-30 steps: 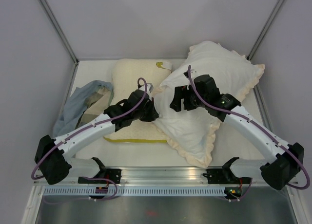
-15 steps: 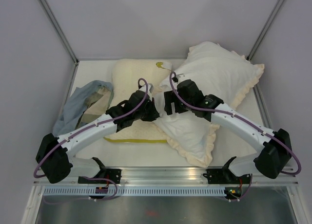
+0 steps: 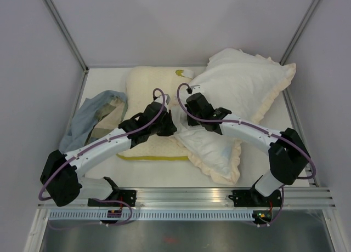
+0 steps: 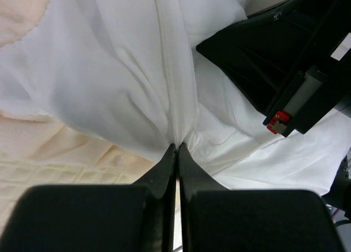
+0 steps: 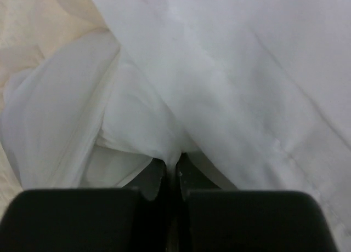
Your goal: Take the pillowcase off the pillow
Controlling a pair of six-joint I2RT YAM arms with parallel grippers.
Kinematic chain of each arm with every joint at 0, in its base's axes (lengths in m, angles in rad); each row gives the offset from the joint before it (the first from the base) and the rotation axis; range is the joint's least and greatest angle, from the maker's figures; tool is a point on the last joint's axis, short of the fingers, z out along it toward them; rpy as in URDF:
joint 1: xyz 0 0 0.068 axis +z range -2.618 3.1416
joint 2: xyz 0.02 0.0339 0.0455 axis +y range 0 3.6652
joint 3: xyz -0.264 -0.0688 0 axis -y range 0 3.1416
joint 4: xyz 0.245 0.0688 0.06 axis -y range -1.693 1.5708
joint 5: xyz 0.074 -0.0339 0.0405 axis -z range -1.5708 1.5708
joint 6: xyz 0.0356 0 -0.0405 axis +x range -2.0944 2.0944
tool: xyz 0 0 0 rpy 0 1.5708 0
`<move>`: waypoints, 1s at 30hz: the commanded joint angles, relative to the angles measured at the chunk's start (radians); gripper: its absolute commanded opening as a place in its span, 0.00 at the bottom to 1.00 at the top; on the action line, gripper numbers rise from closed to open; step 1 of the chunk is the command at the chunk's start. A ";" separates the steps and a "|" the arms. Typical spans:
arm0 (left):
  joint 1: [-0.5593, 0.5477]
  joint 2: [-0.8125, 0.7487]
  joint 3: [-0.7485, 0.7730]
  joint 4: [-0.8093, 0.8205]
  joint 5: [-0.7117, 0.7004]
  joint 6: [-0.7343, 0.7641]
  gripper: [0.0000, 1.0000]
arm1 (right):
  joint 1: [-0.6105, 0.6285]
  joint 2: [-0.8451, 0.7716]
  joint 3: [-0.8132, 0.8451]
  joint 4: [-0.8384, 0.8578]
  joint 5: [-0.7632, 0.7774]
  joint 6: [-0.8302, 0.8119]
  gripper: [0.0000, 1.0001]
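Pillowcase [image 3: 229, 174], cream frill showing, lies with the white pillow [image 3: 241, 87] from the middle of the tabletop [image 3: 159, 172] out toward 2 o'clock. A second ago the right pincer [image 5: 171, 161] hung spread over the pillow's left side. It has since swung toward 9 o'clock to the pillow's left corner, its tips now almost together on a fold of white cloth [image 5: 131, 137]. I cannot tell whether that fold is pillow or case lining. The right elbow has folded in near 4 o'clock. The left arm has not moved: it reaches from 7 o'clock to the same corner.

Only the left wrist view shows the left pincer [image 4: 176, 148] pressed together on the pillow's seamed white edge, with the right pincer's black body close at 2 o'clock. From above both tips are hidden.

A quilted cream-yellow pillow [image 3: 151, 87] lies partly under that corner, and a blue-grey cloth [image 3: 90, 118] sits at 9 o'clock.
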 commanded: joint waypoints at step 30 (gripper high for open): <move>0.157 -0.141 -0.126 -0.050 0.157 0.082 0.02 | -0.273 -0.402 -0.150 -0.008 0.034 0.027 0.00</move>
